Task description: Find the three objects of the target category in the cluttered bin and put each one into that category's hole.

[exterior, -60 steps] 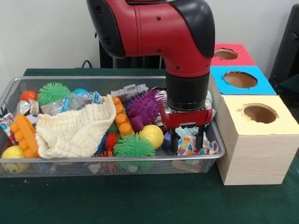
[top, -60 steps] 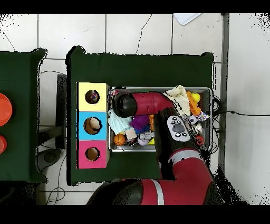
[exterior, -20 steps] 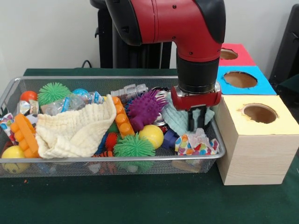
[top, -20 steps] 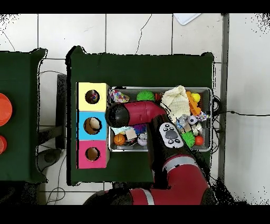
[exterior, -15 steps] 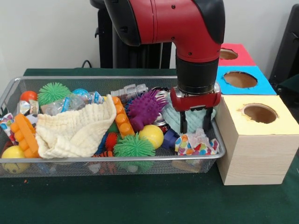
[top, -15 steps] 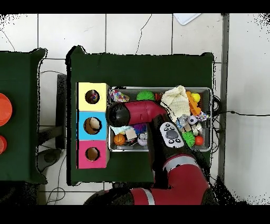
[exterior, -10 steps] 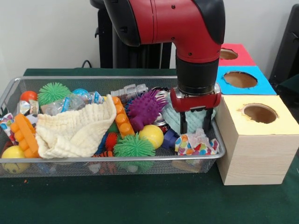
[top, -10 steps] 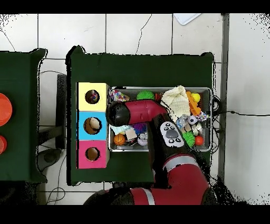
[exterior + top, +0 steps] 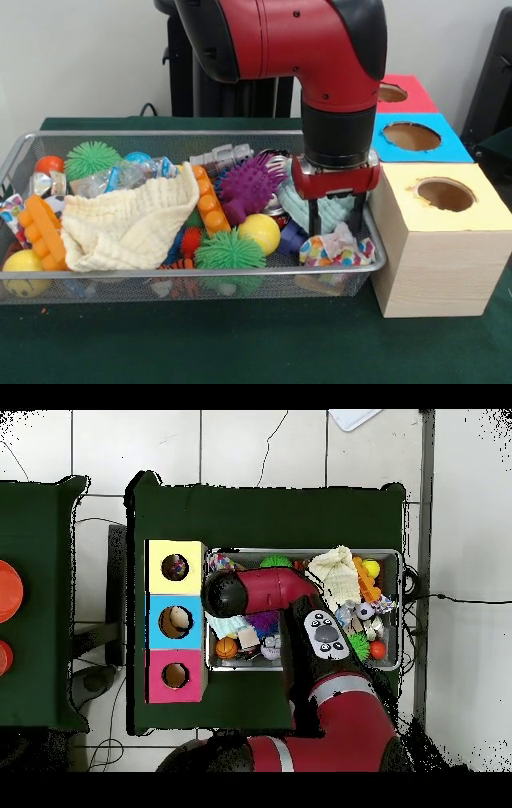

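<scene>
One dotted cloth (image 9: 339, 249) in the bin's (image 9: 240, 274) corner beside the yellow box (image 9: 438, 240), my end effector (image 9: 331, 226) spread wide just above it.

Cream knit cloth (image 9: 128, 224) lies rumpled left of centre among clutter, orange block strip (image 9: 206, 200) along its right edge. Purple spiky ball (image 9: 246, 186) sits behind yellow ball (image 9: 259, 232); green koosh ball (image 9: 228, 250) just beside yellow ball, toward front. Second green koosh (image 9: 90, 158) near back left. Mint knit cloth (image 9: 330, 210) at right end. Blue-topped box (image 9: 432, 146) and red-topped box (image 9: 412, 96) stand along right edge of green table (image 9: 240, 344).
</scene>
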